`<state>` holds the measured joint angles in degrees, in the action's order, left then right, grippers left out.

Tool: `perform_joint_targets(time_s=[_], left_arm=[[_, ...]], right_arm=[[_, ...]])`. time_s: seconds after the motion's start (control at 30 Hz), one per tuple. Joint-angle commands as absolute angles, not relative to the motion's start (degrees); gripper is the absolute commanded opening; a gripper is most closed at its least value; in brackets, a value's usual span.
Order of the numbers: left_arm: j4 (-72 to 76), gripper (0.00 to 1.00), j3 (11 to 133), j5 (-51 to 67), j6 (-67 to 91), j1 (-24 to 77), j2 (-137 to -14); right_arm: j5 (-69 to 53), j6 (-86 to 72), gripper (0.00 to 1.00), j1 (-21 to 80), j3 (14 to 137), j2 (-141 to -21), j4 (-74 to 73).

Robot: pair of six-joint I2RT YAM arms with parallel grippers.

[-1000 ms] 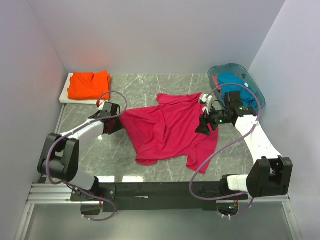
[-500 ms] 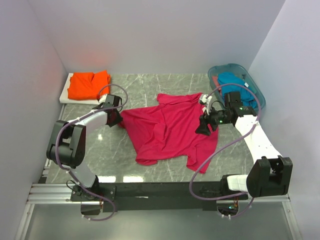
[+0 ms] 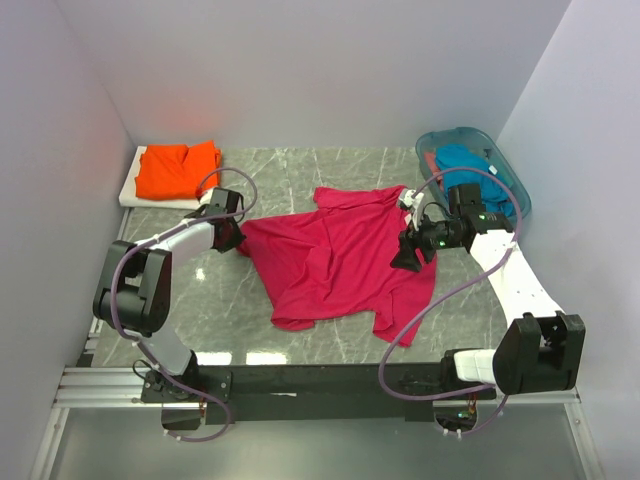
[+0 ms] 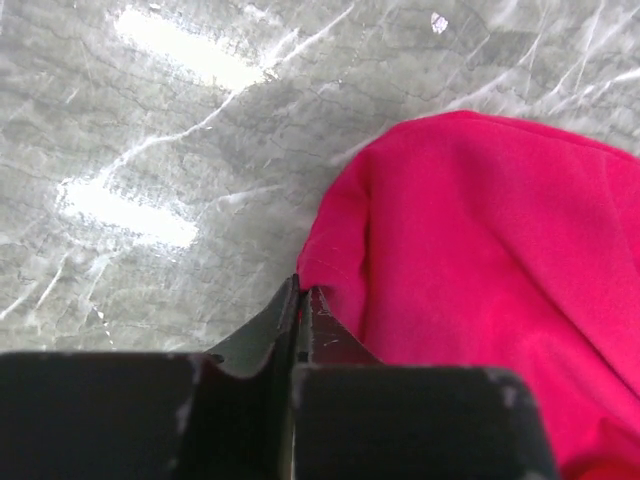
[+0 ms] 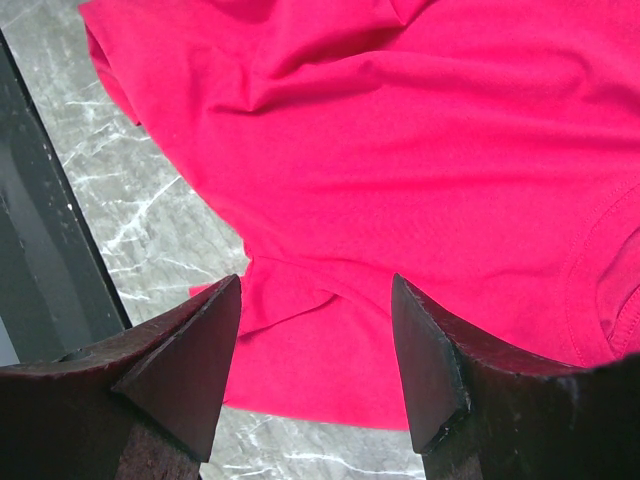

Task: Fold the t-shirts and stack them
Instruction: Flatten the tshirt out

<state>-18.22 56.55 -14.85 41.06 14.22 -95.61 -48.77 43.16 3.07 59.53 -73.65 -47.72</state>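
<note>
The magenta-red t-shirt (image 3: 340, 255) lies crumpled and spread out in the middle of the table. My left gripper (image 3: 232, 240) is at its left edge. In the left wrist view the left gripper (image 4: 300, 290) has its jaws pressed together, pinching the hem of the shirt (image 4: 480, 250). My right gripper (image 3: 408, 258) hovers over the shirt's right side. In the right wrist view the right gripper (image 5: 315, 290) is open, with red cloth (image 5: 400, 130) below it and nothing between the fingers. The orange t-shirt (image 3: 178, 168) lies folded at the back left. The teal-blue t-shirt (image 3: 465, 160) sits in the basket.
The translucent teal basket (image 3: 440, 138) stands at the back right by the wall. A white pad (image 3: 130, 192) lies under the orange shirt. Grey marble tabletop (image 3: 300, 170) shows around the shirt. The black front rail (image 5: 40, 250) runs along the near edge.
My left arm swung its gripper slightly back to the shirt's left edge, then the jaws closed on the hem. The right arm and the shirts stayed still.
</note>
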Motion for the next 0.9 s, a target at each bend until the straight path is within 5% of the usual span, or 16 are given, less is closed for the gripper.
perform_joint_targets(time_s=[0.0, 0.3, 0.63, 0.7, 0.77, 0.87], left_arm=[[-17.7, 0.01, 56.8, -16.3, 40.2, 13.7, -96.2], [-22.3, 0.01, 58.2, -26.9, 37.3, 12.3, -93.3], [-31.2, 0.02, 80.0, -29.9, 33.8, 7.6, -102.1], [-32.5, 0.18, 82.6, -28.1, 32.1, 7.0, -103.4], [-33.2, 0.45, 84.1, -26.7, 30.6, 6.9, -103.3], [-31.0, 0.62, 80.7, -24.4, 29.7, 7.0, -98.9]], right_arm=[[-49.9, 43.9, 0.68, 3.1, 60.1, -73.7, -48.3], [-50.3, 44.2, 0.68, 3.2, 60.3, -73.7, -48.7], [-50.5, 44.6, 0.68, 3.0, 60.2, -73.8, -49.3], [-50.9, 45.1, 0.68, 3.2, 60.4, -74.1, -49.7], [-51.3, 46.9, 0.68, 3.6, 60.3, -74.4, -51.1], [-51.8, 49.1, 0.68, 7.2, 59.2, -73.9, -51.3]])
